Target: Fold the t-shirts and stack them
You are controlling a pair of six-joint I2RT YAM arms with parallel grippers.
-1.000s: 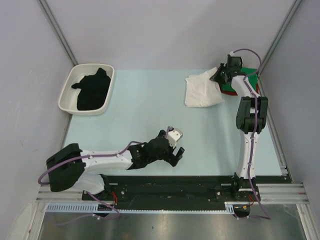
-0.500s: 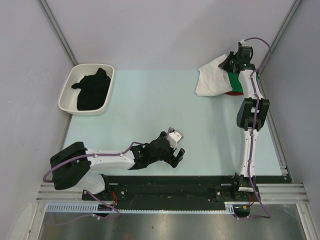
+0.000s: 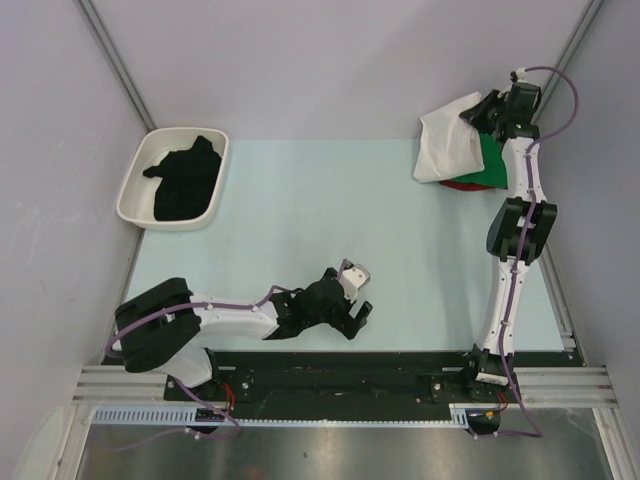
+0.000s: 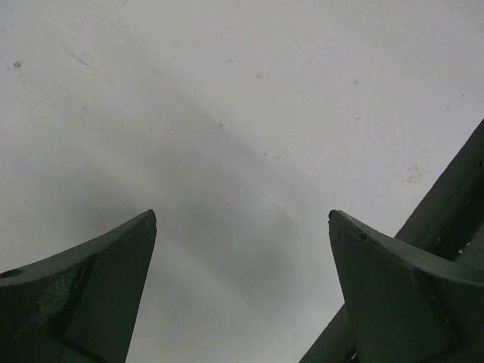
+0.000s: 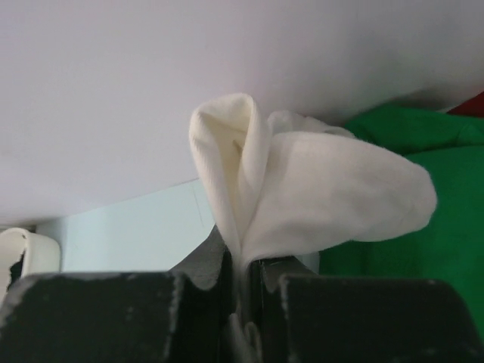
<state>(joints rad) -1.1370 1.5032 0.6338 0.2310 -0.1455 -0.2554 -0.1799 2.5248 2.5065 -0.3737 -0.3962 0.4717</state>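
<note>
Top external view, left to right: black t-shirt [image 3: 185, 185] bunched in a white tray [image 3: 128, 200]; my left gripper [image 3: 355, 315] spread wide, low over the table [image 3: 300, 220]; my right gripper [image 3: 487, 112] pinching the hanging white t-shirt [image 3: 448, 150], which covers part of the green t-shirt [image 3: 492, 160]; red t-shirt [image 3: 462, 185] mostly hidden beneath.

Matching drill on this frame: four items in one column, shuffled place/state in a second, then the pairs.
Column 1
1. white t-shirt
2. black t-shirt
3. green t-shirt
4. left gripper

Column 2
A. open, over the bare table
B. in the white tray
C. pinched in the right gripper
D. at the table's far right corner, on the red t-shirt

Pairs: 1-C, 2-B, 3-D, 4-A
</note>
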